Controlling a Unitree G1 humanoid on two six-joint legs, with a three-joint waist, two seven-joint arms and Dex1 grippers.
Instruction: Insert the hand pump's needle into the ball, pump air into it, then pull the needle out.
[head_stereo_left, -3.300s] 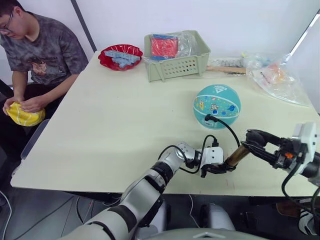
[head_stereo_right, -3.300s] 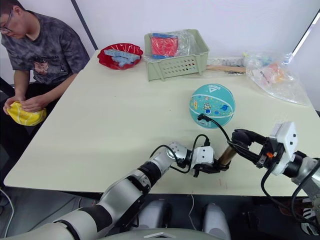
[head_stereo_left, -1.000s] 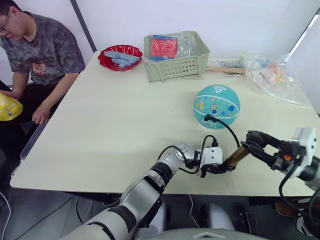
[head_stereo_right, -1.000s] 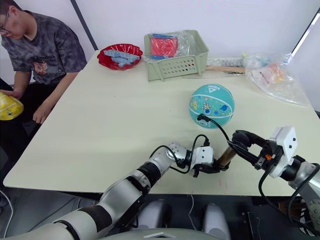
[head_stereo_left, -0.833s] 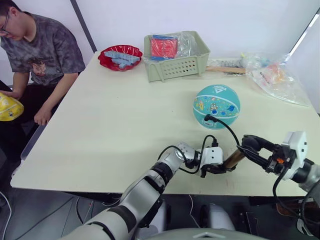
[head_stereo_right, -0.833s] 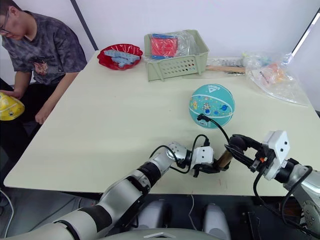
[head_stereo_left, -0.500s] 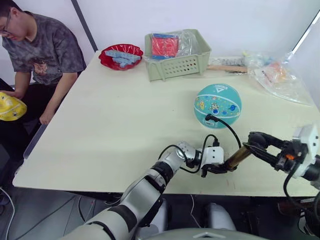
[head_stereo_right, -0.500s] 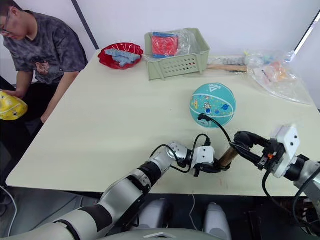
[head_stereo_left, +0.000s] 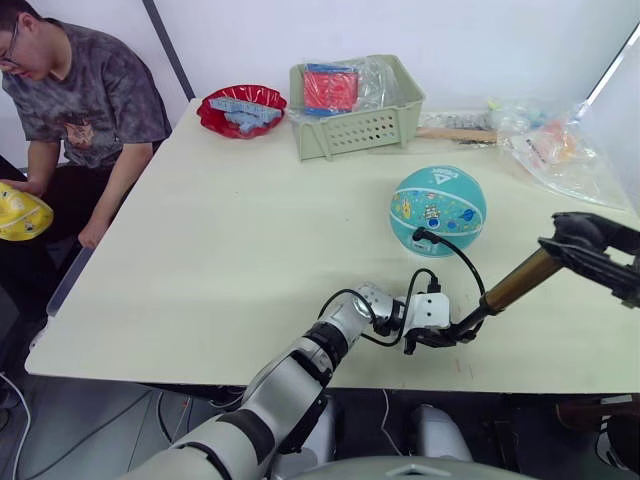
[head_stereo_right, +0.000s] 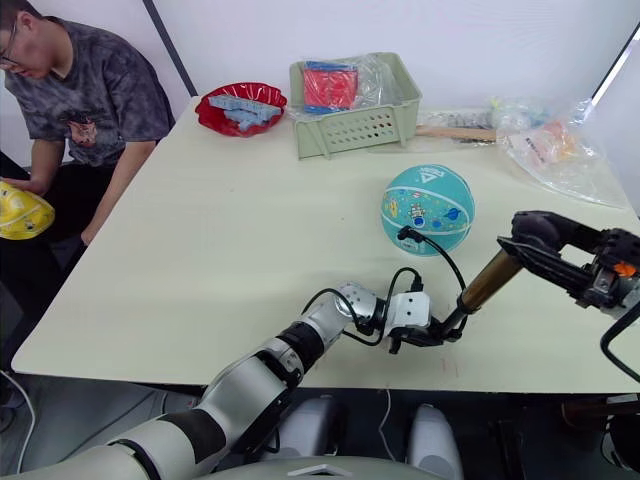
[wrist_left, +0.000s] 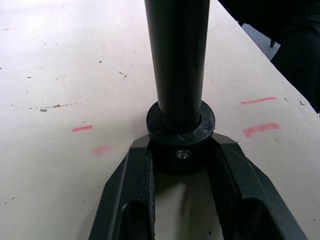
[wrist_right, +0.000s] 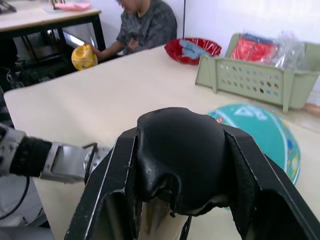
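The left claw (head_stereo_left: 445, 336) pinches the hand pump's (head_stereo_left: 517, 281) bottom cap; the right claw (head_stereo_right: 530, 232) pinches its handle. Pushing crooked could tug the needle (head_stereo_left: 418, 236) from the ball (head_stereo_left: 438, 209).

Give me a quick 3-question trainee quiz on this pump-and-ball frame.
1. True or false: the needle end of the hose already sits at the teal basketball.
2. What does the left gripper hold? A) the pump's base cap B) the red bowl C) the green basket
3. Fill in: the right gripper is clamped on the hand pump's black ____.

Key
1. True; the hose's end fitting meets the ball's near side.
2. A; in the left wrist view the fingers flank the round black cap.
3. Handle; the gold tube is raised away from the base, showing a thin black rod.
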